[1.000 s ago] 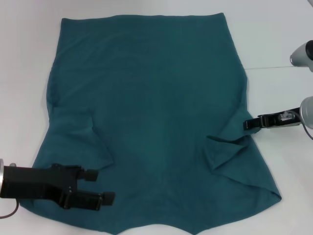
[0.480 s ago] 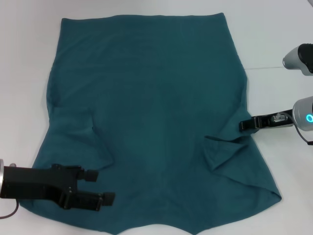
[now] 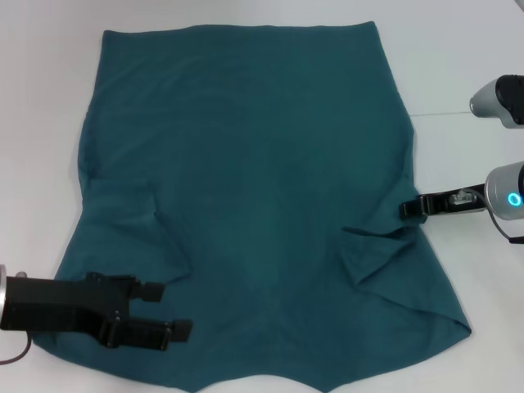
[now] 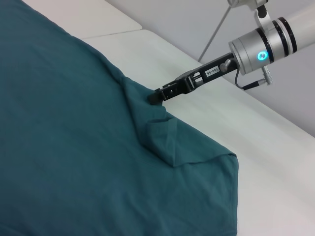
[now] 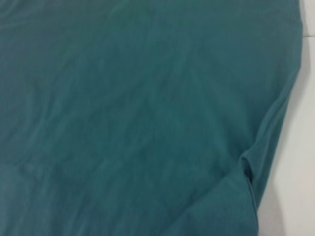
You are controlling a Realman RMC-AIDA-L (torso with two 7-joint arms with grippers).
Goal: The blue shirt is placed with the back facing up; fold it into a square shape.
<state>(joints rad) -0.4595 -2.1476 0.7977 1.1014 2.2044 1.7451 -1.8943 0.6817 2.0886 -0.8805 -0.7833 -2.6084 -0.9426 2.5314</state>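
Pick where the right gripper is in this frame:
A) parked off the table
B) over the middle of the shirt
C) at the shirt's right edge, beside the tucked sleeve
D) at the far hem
C: in the head view the right gripper has its tip at the right edge of the blue shirt, just above the tucked sleeve; the left gripper rests over the near left corner.

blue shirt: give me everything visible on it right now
The blue shirt is a plain dark teal, soft-looking knit with no print, spread nearly flat on the white table. Both sleeves are folded inward over the body, leaving creased flaps at each side. The hem at the far edge lies straight. The left gripper sits over its near left corner, fingers apart. The right gripper is at the right edge beside the sleeve fold; whether it pinches cloth is unclear.
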